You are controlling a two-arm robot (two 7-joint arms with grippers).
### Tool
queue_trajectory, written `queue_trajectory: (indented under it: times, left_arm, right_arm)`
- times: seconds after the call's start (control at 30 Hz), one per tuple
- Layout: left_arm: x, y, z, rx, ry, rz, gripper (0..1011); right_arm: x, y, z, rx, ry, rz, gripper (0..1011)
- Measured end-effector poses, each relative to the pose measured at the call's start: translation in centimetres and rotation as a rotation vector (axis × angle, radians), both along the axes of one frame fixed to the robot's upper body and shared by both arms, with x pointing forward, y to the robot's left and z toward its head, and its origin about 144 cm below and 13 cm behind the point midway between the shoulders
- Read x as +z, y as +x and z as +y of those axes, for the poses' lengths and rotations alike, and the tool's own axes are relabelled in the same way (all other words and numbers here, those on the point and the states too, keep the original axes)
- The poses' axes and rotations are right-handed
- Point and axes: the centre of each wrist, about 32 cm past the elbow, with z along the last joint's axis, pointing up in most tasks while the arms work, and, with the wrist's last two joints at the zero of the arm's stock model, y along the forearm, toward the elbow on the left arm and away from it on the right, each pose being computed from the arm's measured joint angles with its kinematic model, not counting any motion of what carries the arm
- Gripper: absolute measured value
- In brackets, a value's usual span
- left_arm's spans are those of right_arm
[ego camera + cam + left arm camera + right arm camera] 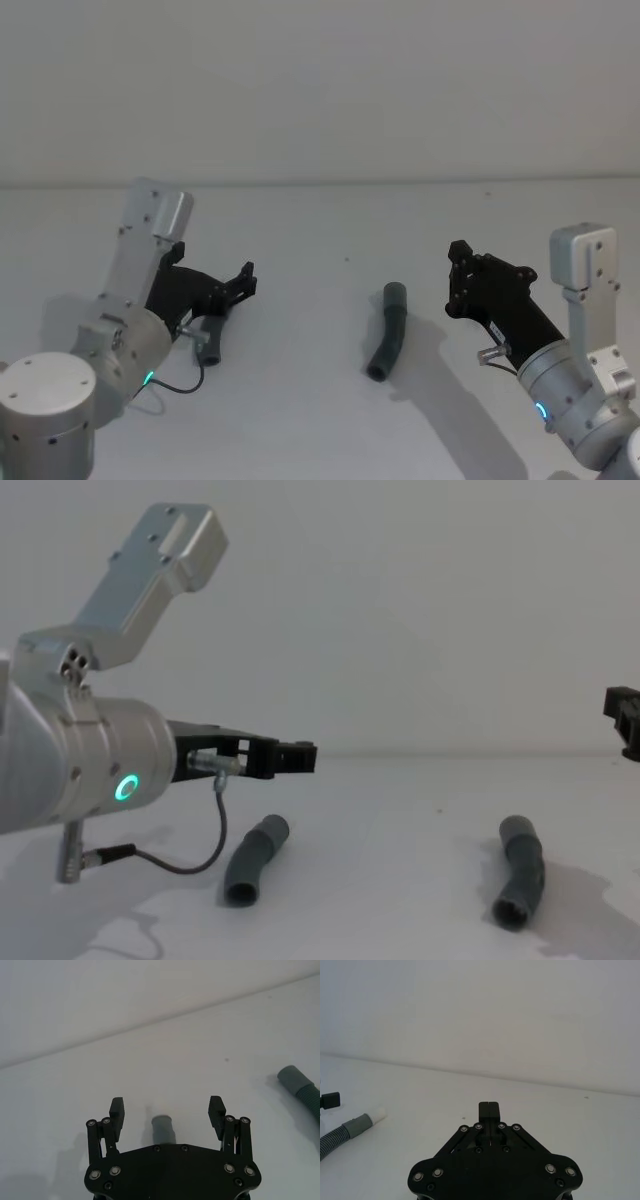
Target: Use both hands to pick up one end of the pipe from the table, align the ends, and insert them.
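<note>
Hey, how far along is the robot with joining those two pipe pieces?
Nothing looks done yet: the left pipe piece and the right pipe piece lie apart on the table. In hand: the left gripper hovers open above the left pipe piece; the right gripper is shut, raised beside the right pipe piece. Left: grasp both, align and insert them.

Lower left in the head view, on the table (320, 420): one pipe piece (210, 343) under the left gripper (243, 282). Right of the middle, the other pipe piece (390, 335), well apart. Farther right, the right gripper (455, 280).
</note>
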Motion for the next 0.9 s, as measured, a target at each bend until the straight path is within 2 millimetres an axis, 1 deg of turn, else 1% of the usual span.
queue_trajectory:
  times: [0.2,0.4,0.63,0.9]
  left_arm:
    - [1.1,-0.6,-0.9,0.022,0.036,0.048,1001]
    - [1.5,-1.0,-1.5,0.049,0.065,0.088,1001]
    - [1.3,-1.2,-1.9,0.08,0.091,0.122,1001]
    - [0.4,-0.9,-1.8,0.103,0.104,0.154,1001]
  right_arm:
    - [0.0,0.0,0.0,0.0,0.0,0.0,0]
    - [0.0,0.0,0.0,0.0,0.0,0.0,0]
    - [0.0,0.0,0.0,0.0,0.0,0.0,0]
    - [0.0,0.0,0.0,0.0,0.0,0.0,0]
